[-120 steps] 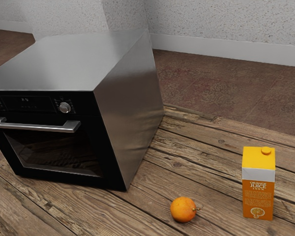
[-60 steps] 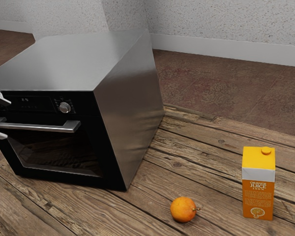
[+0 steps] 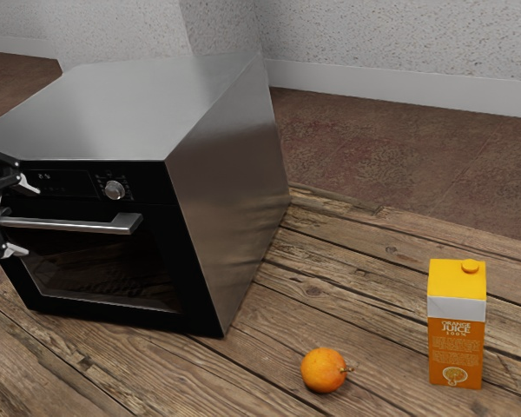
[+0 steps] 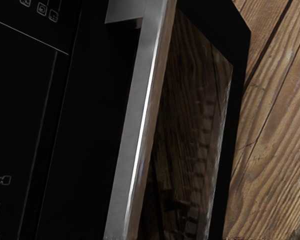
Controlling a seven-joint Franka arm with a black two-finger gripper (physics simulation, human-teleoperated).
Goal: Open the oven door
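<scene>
Oven hndl point(image 3: 78, 226) is glossy metal, tbl point(image 3: 330, 300) rough wood.

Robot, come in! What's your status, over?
Gripper open, fingers above and below handle. Oven door shut. Orange and juice carton off to the side.

The table point(image 3: 365, 269) I work at is of worn wooden planks. On it stands the oven point(image 3: 230, 187). To the exterior view's right of the oven I see an orange point(image 3: 322, 371) and, farther from the oven, an upright juice carton point(image 3: 456, 334).
</scene>
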